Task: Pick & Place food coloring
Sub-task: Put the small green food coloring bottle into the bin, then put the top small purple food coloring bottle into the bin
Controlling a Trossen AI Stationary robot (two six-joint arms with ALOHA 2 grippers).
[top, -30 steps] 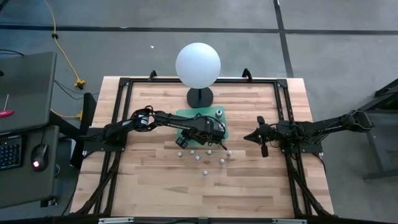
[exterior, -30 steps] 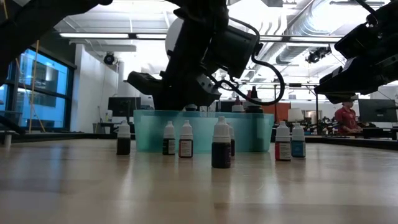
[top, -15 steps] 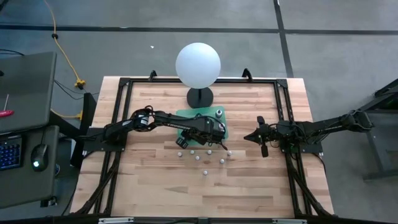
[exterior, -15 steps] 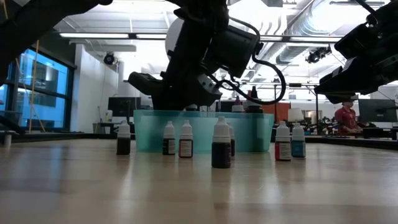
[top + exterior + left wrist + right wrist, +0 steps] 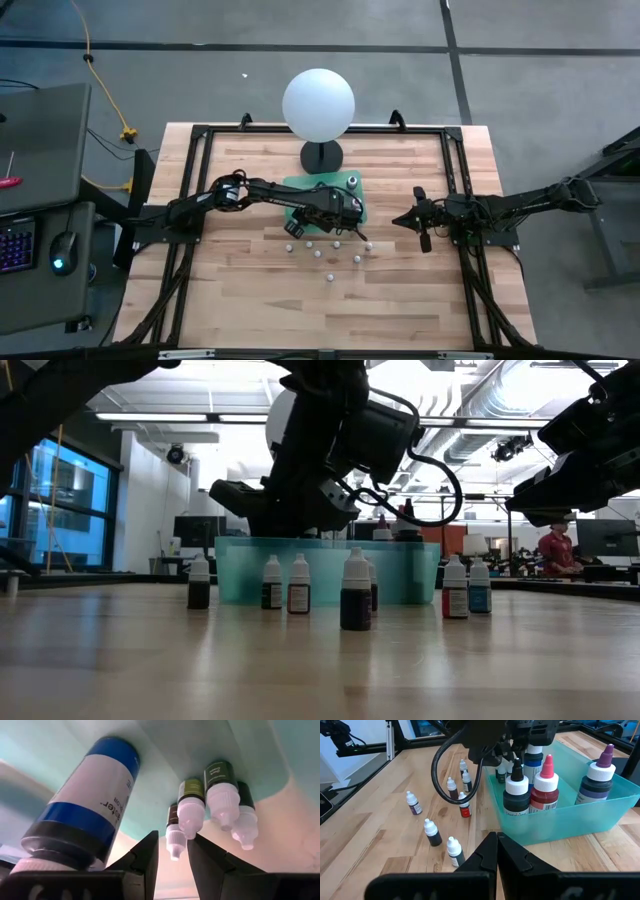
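Note:
Several tiny food coloring bottles (image 5: 329,276) with white caps stand upright on the wooden table in front of a teal bin (image 5: 297,186); the low view shows them in a row (image 5: 356,592). More small bottles (image 5: 191,807) stand inside the bin beside a large blue-labelled bottle (image 5: 87,805). My left gripper (image 5: 173,855) is over the bin (image 5: 332,208), open; its fingers stand either side of one small bottle's white tip (image 5: 173,844), and I see no touch. My right gripper (image 5: 496,842) waits shut at the table's right (image 5: 400,220).
The bin (image 5: 560,820) also holds larger bottles: a black-necked one (image 5: 516,795), a red one (image 5: 545,790) and a purple one (image 5: 597,777). A big white sphere (image 5: 318,103) on a black stand is behind the bin. A black frame borders the table (image 5: 250,300).

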